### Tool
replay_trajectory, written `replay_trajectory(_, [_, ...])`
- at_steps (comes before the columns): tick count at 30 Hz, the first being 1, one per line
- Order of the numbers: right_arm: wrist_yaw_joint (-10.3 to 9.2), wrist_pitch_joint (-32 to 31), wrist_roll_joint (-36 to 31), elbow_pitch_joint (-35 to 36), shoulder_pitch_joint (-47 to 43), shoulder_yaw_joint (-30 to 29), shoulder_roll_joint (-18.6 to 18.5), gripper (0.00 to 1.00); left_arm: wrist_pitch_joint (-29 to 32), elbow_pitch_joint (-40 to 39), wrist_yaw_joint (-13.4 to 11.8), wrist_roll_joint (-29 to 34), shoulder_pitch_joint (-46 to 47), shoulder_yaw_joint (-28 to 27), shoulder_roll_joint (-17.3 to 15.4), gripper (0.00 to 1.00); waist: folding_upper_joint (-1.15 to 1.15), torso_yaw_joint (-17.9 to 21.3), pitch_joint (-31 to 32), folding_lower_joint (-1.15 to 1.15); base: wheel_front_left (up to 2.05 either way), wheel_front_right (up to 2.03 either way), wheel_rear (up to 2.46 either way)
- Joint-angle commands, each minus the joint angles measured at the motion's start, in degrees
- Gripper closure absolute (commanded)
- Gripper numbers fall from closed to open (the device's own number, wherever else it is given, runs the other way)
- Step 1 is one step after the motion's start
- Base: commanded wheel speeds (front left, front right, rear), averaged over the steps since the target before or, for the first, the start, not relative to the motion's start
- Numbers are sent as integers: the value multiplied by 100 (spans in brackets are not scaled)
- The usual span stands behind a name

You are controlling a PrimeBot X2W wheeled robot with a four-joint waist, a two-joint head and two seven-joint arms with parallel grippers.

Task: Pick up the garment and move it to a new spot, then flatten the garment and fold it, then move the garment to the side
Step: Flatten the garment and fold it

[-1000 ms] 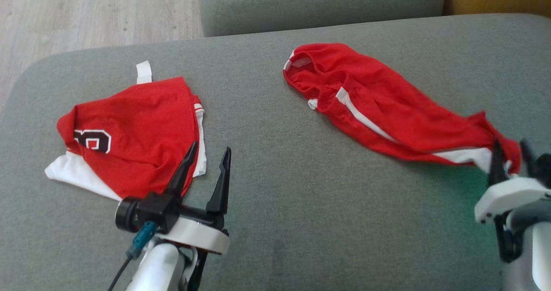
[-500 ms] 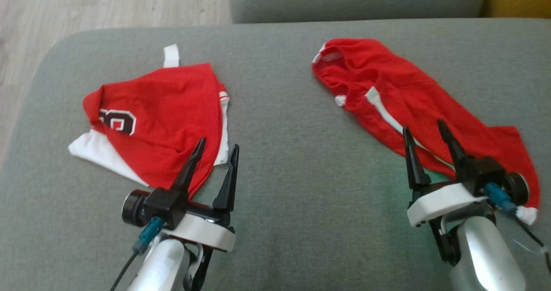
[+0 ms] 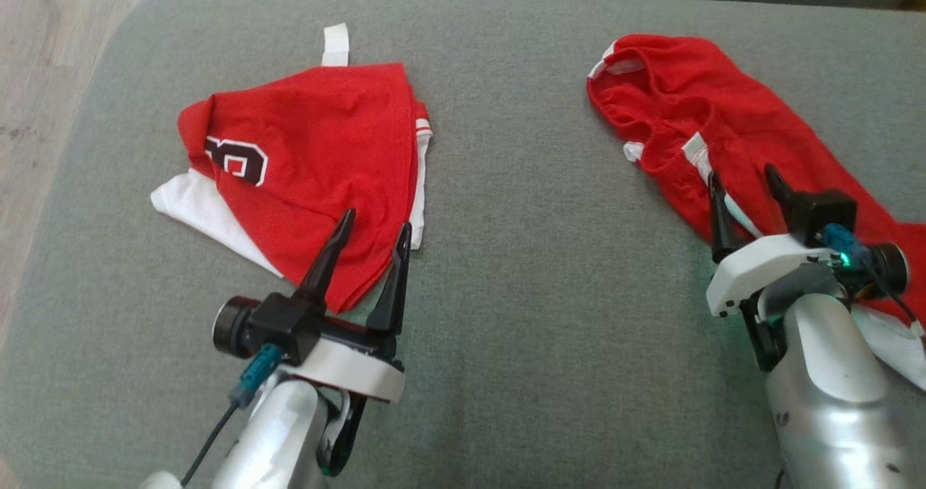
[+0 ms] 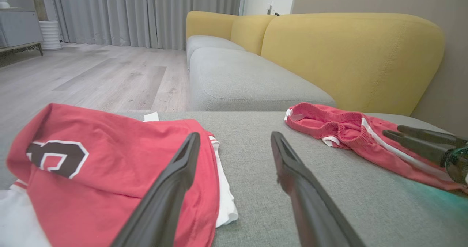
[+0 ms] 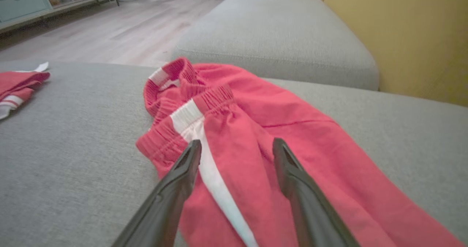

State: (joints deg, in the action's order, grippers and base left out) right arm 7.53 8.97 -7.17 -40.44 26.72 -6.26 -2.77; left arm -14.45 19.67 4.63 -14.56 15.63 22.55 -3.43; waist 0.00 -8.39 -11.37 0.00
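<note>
Both gaping, empty: right pincer (image 3: pixel 741 171) hangs over crumpled shorts (image 3: pixel 673 98), likely lining up grasp; left pincer (image 3: pixel 377 219) hovers by folded jersey (image 3: pixel 318 134).

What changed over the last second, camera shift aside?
The right gripper left the red shorts' leg end and moved along them toward the waistband, open above them. The left gripper, open, and the folded jersey stayed put.
</note>
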Motion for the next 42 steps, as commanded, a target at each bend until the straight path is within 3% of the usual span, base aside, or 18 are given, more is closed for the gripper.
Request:
replay_trajectory(1, [-4,-6,-129,-91,293,42,-11,0,-55,-160,19,15,313,-146,-20,0,0,-58,-86,0,0,0,0])
replay_trajectory(8, [-4,83,-326,-762,699,-18,-11,0,-55,-139,33,38,371,-177,-11,0,0,-76,-195,0,0,0,0])
replay_trajectory(9, [-4,98,-332,-864,751,-6,-11,5,-55,-133,35,42,379,-183,-10,0,0,-71,-204,0,0,0,0])
replay_trajectory(10, [-4,129,-327,-955,798,14,-11,77,-55,-125,36,46,385,-189,-8,0,0,-64,-209,0,0,0,0])
replay_trajectory(11, [-4,182,-277,-1045,837,64,-11,100,-55,-116,37,51,387,-194,-7,0,0,-54,-206,0,0,0,0])
replay_trajectory(17, [-4,502,451,-1278,891,869,-11,100,-55,-53,35,72,347,-245,-13,0,0,84,-81,0,0,0,0])
replay_trajectory(23, [-4,579,1371,-949,457,2051,-11,100,-55,-2,38,78,248,-305,-41,0,0,296,209,0,0,0,0])
replay_trajectory(29, [-4,486,2001,-641,80,2820,-11,100,-55,20,28,77,149,-318,-41,0,0,436,461,0,0,0,0])
replay_trajectory(35, [-4,303,2257,-484,-50,3227,-10,100,-55,10,13,75,45,-304,-33,0,0,487,554,0,0,0,0])
replay_trajectory(42, [-4,260,2345,-529,105,3092,-10,100,-55,-37,4,76,23,-309,-29,0,0,500,478,0,0,0,0])
